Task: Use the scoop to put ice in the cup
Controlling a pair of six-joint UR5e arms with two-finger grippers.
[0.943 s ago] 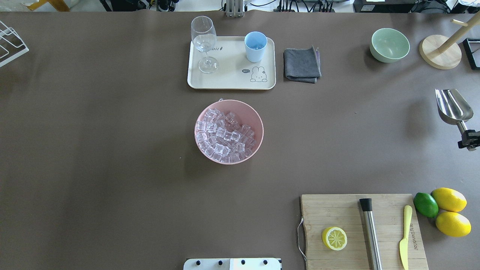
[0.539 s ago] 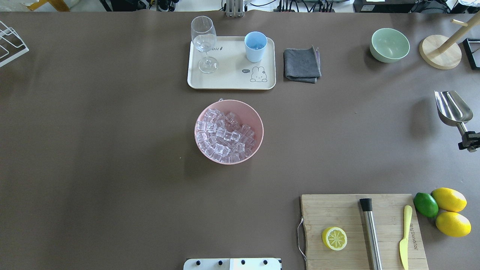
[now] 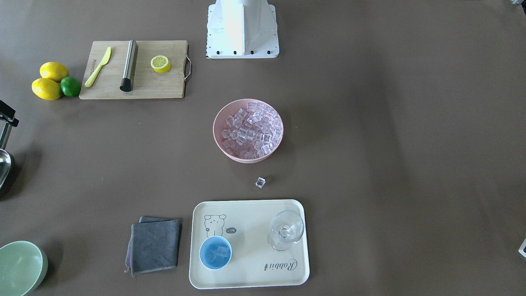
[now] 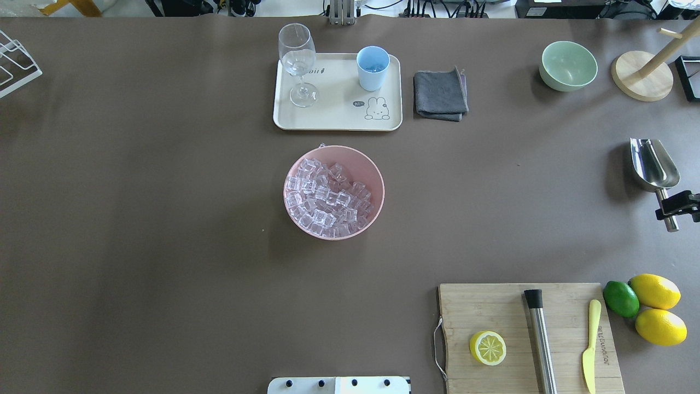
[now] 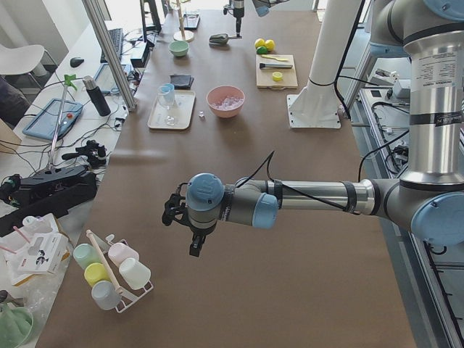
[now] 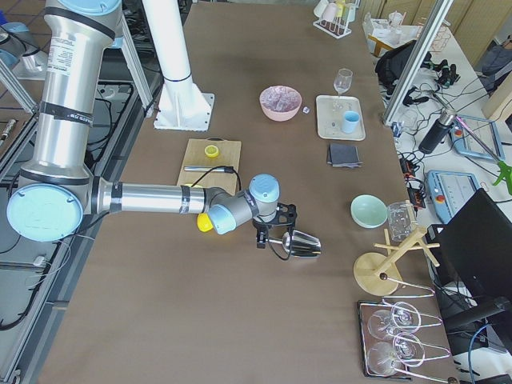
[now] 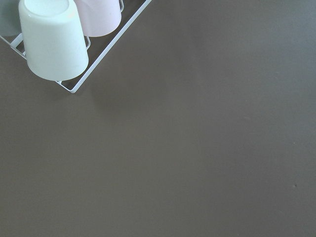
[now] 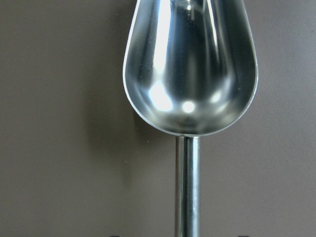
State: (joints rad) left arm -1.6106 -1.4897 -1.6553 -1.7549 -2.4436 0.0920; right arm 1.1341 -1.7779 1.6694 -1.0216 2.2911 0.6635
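Two robot arms reach low over a brown table. The right arm (image 6: 152,198) lies stretched out almost level, far to the robot's right of the pink bowl (image 4: 355,156). The right gripper (image 4: 674,205) has its fingers spread on either side of the thin handle of one steel scoop (image 4: 654,164). The scoop's empty hollow points away from the robot, close to the table; whether it touches cannot be told. The left arm (image 5: 312,197) is stretched out level too, far off on the pink bowl's other side. The left gripper (image 5: 196,245) hangs downward, and whether its fingers are spread or together cannot be told.

Nearer the robot than the pink bowl, and to its right, lies one wooden cutting board (image 4: 492,306). On it are one lemon half (image 4: 487,347), one steel cylinder (image 4: 541,345) and one yellow knife (image 4: 590,345). Two whole lemons (image 4: 654,291) and one lime (image 4: 620,299) lie just beside it.

Beyond the pink bowl sits one cream tray (image 4: 333,117). It carries one stemmed glass (image 4: 298,60) and one light-blue cup (image 4: 372,76) with some cubes inside. The pink bowl is heaped with ice (image 4: 327,200). One loose cube (image 3: 260,182) lies between the pink bowl and the tray.
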